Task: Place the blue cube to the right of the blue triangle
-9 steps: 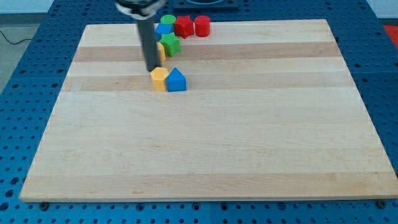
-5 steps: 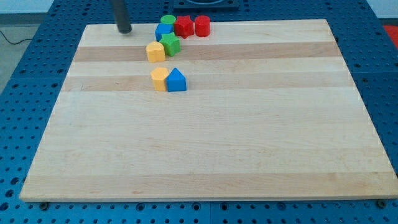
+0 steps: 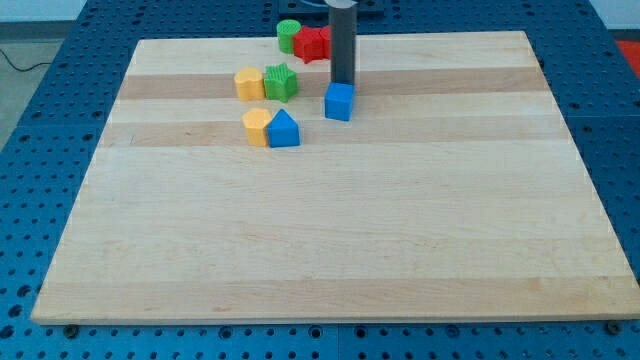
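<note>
The blue cube (image 3: 339,102) sits on the wooden board (image 3: 330,230), to the right of and a little above the blue triangle (image 3: 284,130). A gap separates them. My tip (image 3: 343,84) stands right at the cube's top edge, touching or nearly touching it. A yellow block (image 3: 257,127) touches the triangle's left side.
A second yellow block (image 3: 248,84) and a green star-like block (image 3: 281,81) sit side by side above the triangle. A green cylinder (image 3: 289,35) and a red block (image 3: 314,44) lie at the board's top edge, partly behind the rod.
The rod has moved from the board's top left to the right. The blue cube has shifted from the top cluster down and right. The green and red blocks have also shifted.
</note>
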Robot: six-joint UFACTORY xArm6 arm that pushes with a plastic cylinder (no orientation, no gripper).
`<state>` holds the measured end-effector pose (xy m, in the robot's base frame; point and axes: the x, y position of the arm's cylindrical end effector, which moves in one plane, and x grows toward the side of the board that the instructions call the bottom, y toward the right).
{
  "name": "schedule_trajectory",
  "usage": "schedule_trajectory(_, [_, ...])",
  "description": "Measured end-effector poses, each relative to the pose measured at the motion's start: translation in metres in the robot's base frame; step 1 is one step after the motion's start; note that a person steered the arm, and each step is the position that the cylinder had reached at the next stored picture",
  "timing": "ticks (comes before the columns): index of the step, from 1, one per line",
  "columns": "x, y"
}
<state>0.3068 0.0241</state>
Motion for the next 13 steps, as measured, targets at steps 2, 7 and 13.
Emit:
schedule_trajectory(2, [0.017, 0.008])
schedule_trajectory(7, [0.050, 0.040])
schedule_trajectory(13, [0.040, -0.010])
